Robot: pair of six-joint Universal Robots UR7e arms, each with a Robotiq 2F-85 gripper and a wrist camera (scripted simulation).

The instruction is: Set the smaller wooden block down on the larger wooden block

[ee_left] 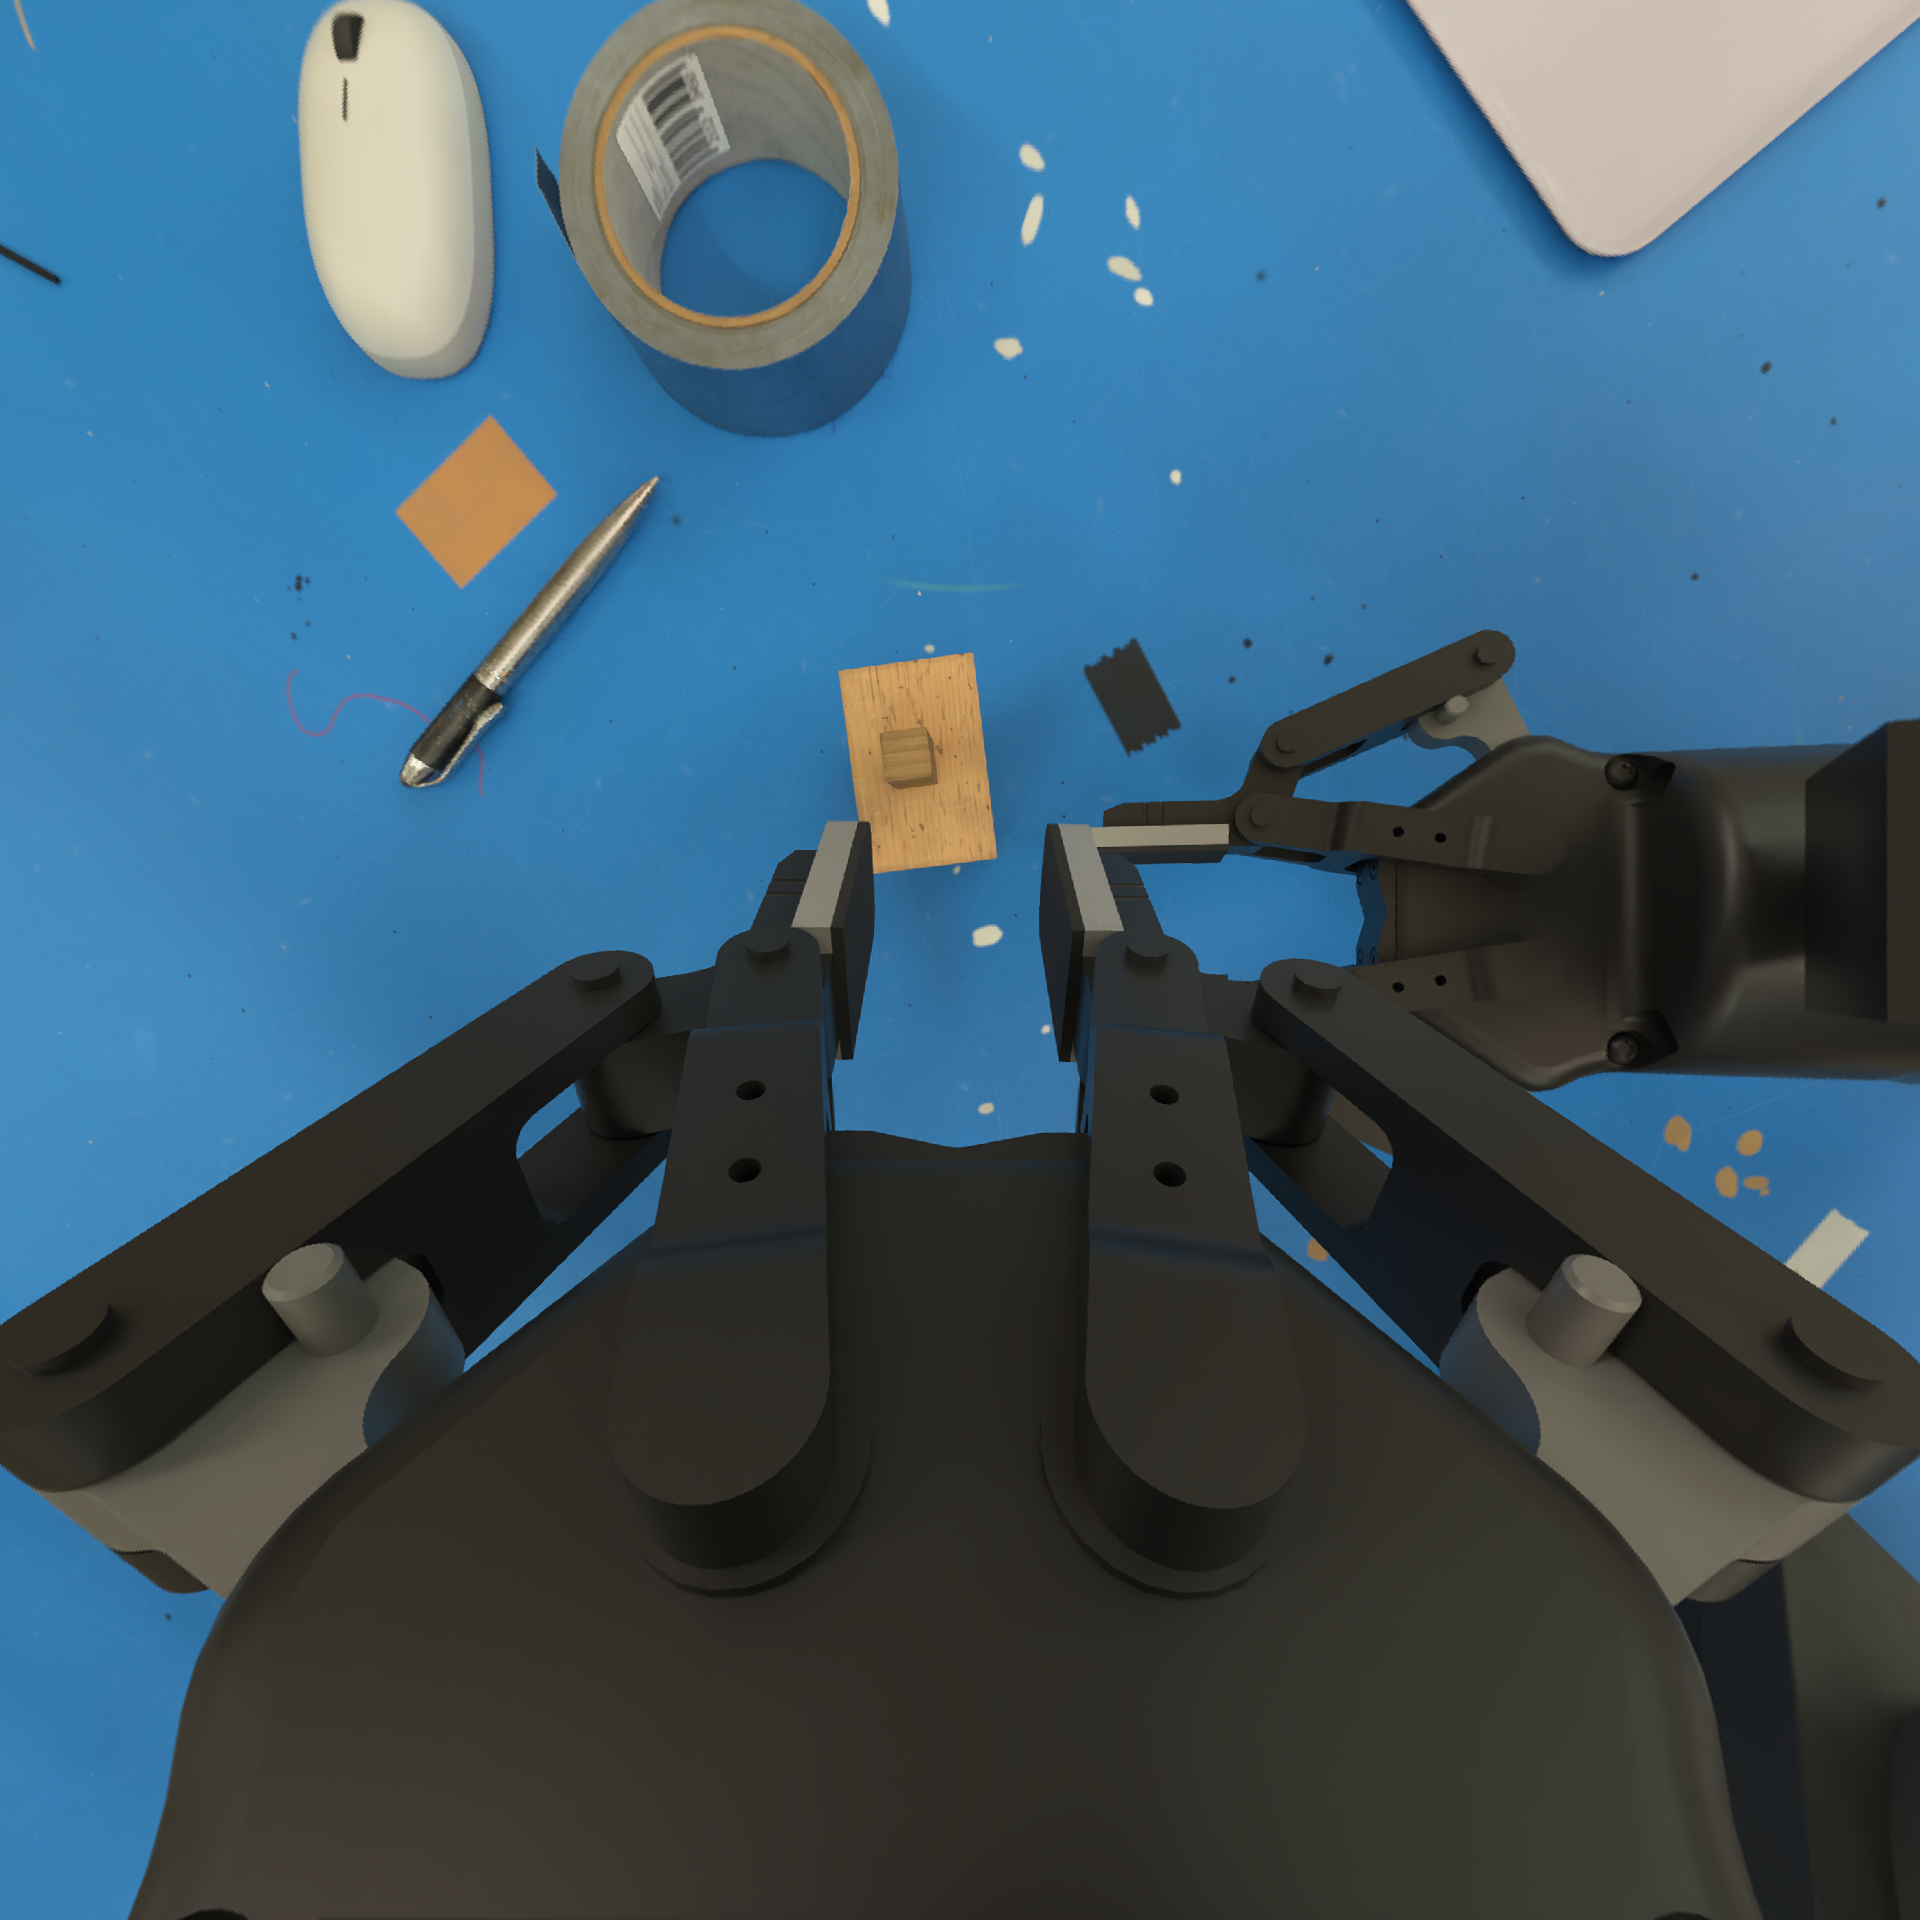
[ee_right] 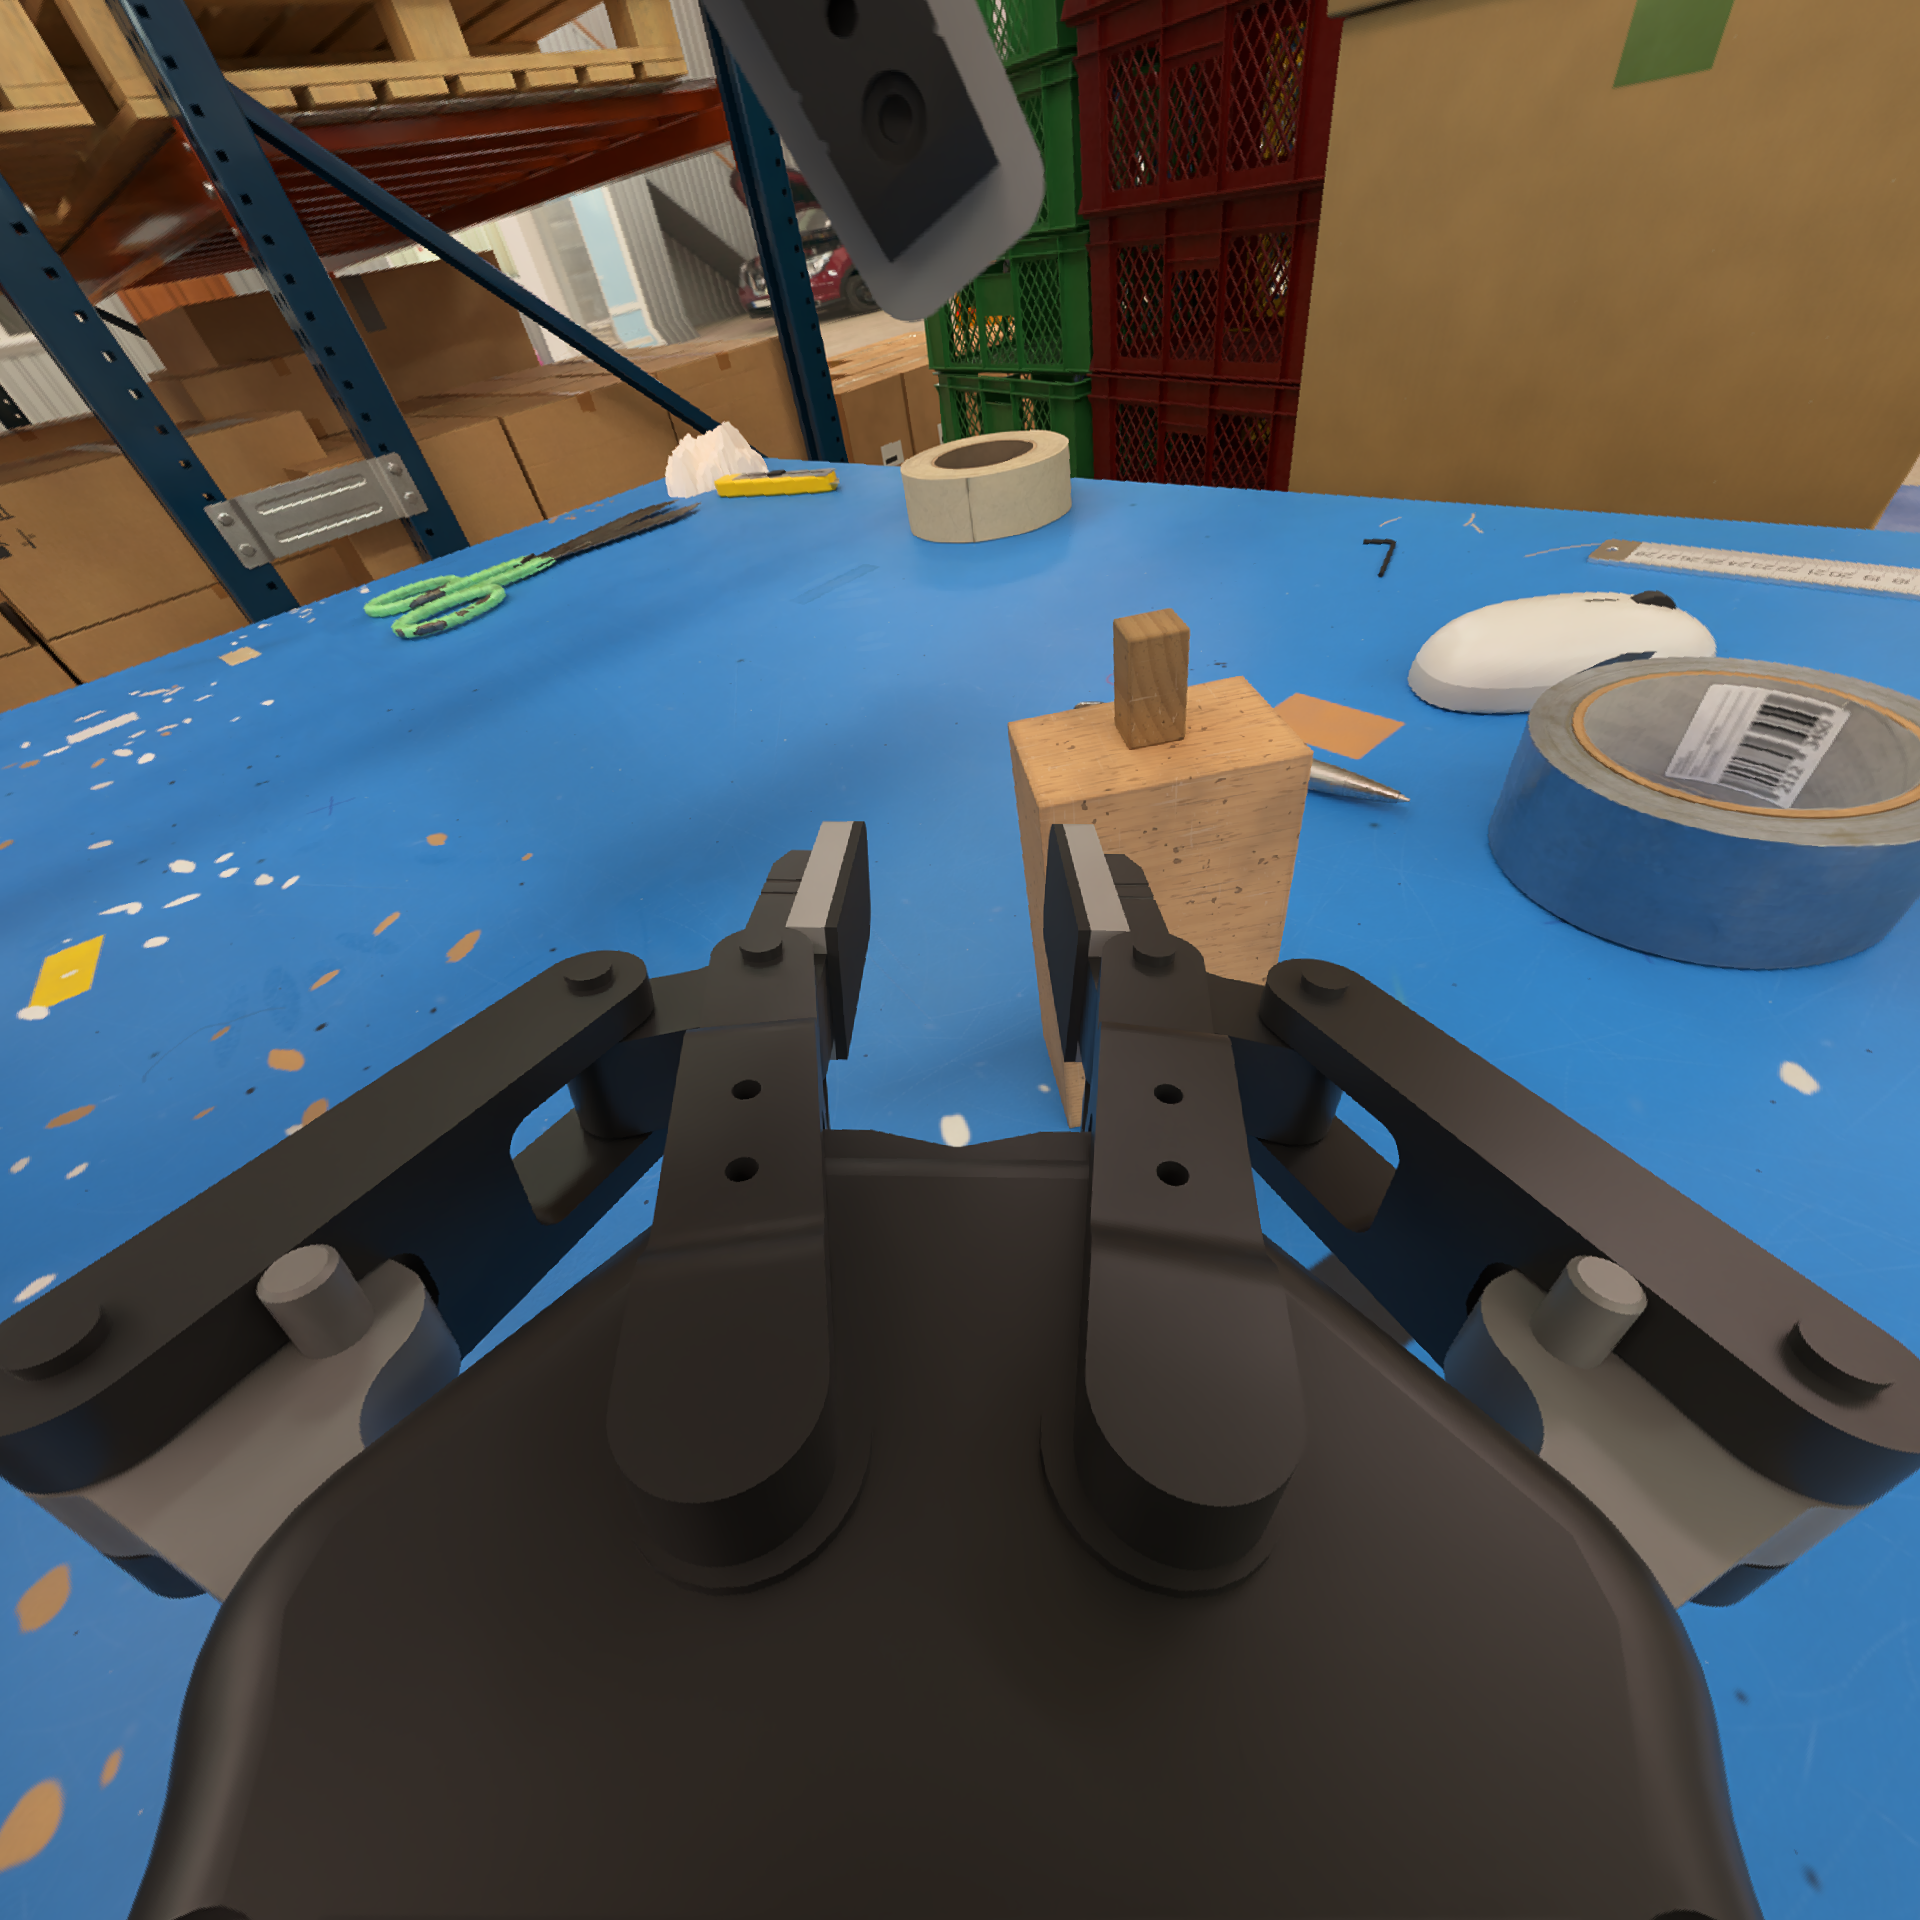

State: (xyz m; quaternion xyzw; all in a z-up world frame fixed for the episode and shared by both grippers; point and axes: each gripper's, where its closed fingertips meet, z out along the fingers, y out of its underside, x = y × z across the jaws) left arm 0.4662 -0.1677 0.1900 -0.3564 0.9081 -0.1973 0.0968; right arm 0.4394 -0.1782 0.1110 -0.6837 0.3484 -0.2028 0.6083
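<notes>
The smaller wooden block stands upright on top of the larger wooden block, seen from above in the left wrist view. In the right wrist view the small block stands on the large block's top. My left gripper is open and empty, high above the blocks. My right gripper is open and empty, low over the table just beside the large block; it also shows at the right of the left wrist view.
On the blue table lie a white mouse, a blue tape roll, a pen, an orange square and a white tablet corner. Farther off are a cream tape roll, green scissors and a yellow knife.
</notes>
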